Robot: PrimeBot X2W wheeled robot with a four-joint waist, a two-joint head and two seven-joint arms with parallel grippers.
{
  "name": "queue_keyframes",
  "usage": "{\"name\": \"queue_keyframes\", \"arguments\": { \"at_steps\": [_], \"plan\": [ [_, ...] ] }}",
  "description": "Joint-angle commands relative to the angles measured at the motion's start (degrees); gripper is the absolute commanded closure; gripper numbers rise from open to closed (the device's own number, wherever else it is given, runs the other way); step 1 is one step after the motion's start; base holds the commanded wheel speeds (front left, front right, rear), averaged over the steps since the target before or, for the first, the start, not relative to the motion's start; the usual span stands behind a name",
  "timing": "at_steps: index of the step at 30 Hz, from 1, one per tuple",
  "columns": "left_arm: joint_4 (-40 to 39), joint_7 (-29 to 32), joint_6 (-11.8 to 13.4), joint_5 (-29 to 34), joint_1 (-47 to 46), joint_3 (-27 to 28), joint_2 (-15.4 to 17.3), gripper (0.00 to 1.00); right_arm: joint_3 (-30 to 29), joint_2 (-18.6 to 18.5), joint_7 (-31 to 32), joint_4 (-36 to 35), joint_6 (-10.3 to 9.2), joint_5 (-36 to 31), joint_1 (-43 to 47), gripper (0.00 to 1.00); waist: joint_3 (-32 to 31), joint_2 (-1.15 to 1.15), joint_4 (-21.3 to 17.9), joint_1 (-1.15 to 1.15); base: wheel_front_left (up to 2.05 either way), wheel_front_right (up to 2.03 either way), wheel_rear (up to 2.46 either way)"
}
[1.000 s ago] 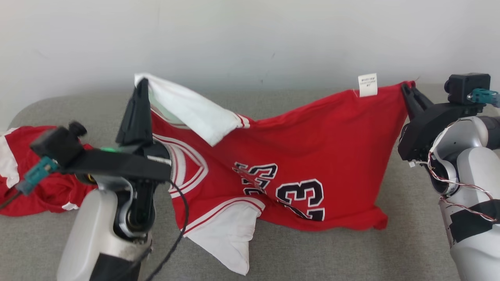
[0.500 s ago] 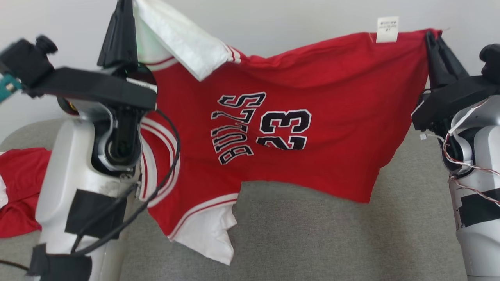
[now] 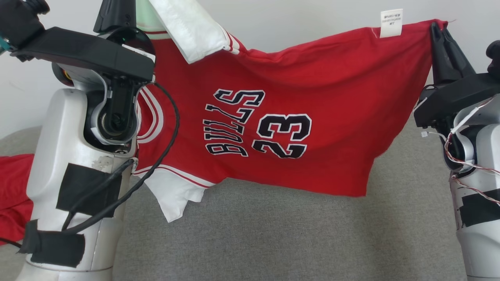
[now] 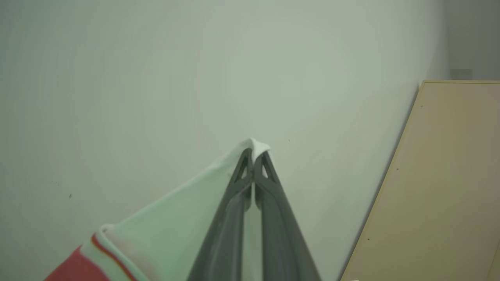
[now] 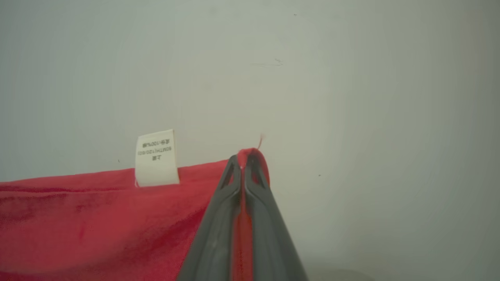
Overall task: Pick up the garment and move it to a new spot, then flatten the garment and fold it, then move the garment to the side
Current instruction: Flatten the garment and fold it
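**Red jersey hangs spread out sideways**

I see the red jersey (image 3: 320, 97) stretched wide, BULLS 23 facing me. My left claw (image 4: 254, 154) pinches its white sleeve; my right claw (image 5: 243, 162) pinches the red hem corner beside the white label (image 3: 391, 22).

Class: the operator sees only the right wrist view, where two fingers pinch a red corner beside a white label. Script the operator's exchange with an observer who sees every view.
Operator: What holds the far end?
Observer: The left gripper, shut on the white sleeve of the jersey.
Operator: Which side faces the head camera?
Observer: The printed side, with the BULLS 23 lettering.
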Motion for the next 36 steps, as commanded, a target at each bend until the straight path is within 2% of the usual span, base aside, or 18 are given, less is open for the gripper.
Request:
{"name": "queue_keyframes", "arguments": {
  "at_steps": [1,9,14,22,31,36],
  "plan": [
    [0.2,-0.3,-0.1,-0.6,0.0,0.0,-0.1,1.00,0.2,0.5,-0.1,0.0,0.21,0.1,0.5,1.00,0.2,0.00,-0.2,0.00,0.00,0.00,0.00],
    [3.6,-1.5,-0.1,-0.5,-0.1,-1.2,-0.6,1.00,2.8,1.1,0.5,1.5,0.21,2.7,-0.8,1.00,2.8,0.00,-1.3,0.00,0.00,0.00,0.00],
    [7.1,-3.2,0.0,0.0,-3.3,-1.3,-0.9,1.00,4.0,1.4,-2.1,2.9,0.21,3.3,-4.3,1.00,6.6,0.00,-1.8,0.00,0.00,0.00,0.00],
    [10.4,-10.3,-0.1,6.2,-10.7,-4.3,1.2,1.00,5.9,2.2,-7.4,8.5,0.21,3.7,-12.1,1.00,12.2,0.00,-2.7,0.00,0.00,0.00,0.00],
    [9.1,-13.1,-0.1,8.7,-17.5,-7.2,2.7,1.00,7.5,2.9,-15.8,14.8,0.21,2.5,-20.7,1.00,17.1,0.00,-3.6,0.00,0.00,0.00,0.00],
    [5.0,-13.2,-0.1,11.0,-19.4,-5.3,2.7,1.00,7.9,3.4,-19.8,18.4,0.21,1.3,-25.6,1.00,19.0,0.00,-4.0,0.00,0.00,0.00,0.00]
  ]
}}
